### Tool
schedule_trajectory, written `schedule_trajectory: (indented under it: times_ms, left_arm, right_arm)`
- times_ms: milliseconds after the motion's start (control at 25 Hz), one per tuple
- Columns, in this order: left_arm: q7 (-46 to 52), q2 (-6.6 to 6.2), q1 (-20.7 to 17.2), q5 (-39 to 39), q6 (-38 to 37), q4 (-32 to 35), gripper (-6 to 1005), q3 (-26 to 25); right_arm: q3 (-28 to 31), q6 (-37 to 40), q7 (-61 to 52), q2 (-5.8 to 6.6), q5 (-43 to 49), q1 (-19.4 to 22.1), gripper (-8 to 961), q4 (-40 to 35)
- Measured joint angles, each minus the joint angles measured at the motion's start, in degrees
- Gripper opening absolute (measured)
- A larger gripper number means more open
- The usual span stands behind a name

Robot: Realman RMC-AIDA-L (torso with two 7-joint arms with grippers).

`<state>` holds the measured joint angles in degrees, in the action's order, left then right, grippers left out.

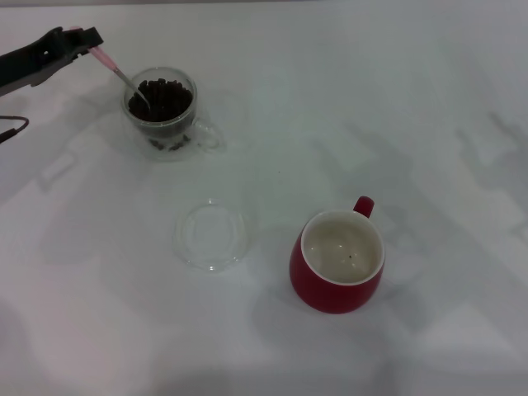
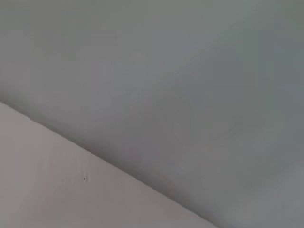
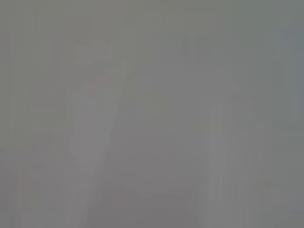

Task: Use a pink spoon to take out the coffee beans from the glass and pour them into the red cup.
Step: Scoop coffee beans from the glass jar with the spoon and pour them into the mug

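The left hand (image 1: 82, 40) reaches in from the far left of the table (image 1: 429, 99), clamped on the pale handle of the pink spoon (image 1: 120, 74), whose metal bowl is dipped among the coffee beans (image 1: 162, 99) in the glass (image 1: 161, 111). The spoon's long axis slants down from the hand at far left toward the near right — handle high and outside the rim, bowl low and pointing into the beans.

The red cup (image 1: 337, 262) waits well apart at the near right, its handle turned away toward the far side; a few dark specks, probably beans, lie on its cream inside. Between glass and cup sits a flat clear dish (image 1: 212, 234). The right hand is nowhere in view, and neither wrist camera shows anything usable.

The risks from here look plain. The glass is small and light-looking, and a spoon levered against its rim could tip it or push it across the table, spilling the pile. The spoon's bowl is shallow, so a steep tilt on lifting would likely shed beans straight back. The carry to the cup is long and crosses the dish — any wobble or roll of the handle in the grip could scatter beans on the way.
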<state>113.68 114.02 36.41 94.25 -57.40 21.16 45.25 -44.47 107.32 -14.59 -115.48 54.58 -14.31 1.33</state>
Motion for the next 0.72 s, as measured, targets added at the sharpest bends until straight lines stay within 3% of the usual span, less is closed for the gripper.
schedule_trajectory:
  times_ms: [720]
  left_arm:
    - [3.62,1.13,-2.4,-9.18,-1.2,-4.45,128,0.01]
  right_arm:
    - [0.0,-0.87,0.0,0.06,-0.04,-1.08,606,-0.36]
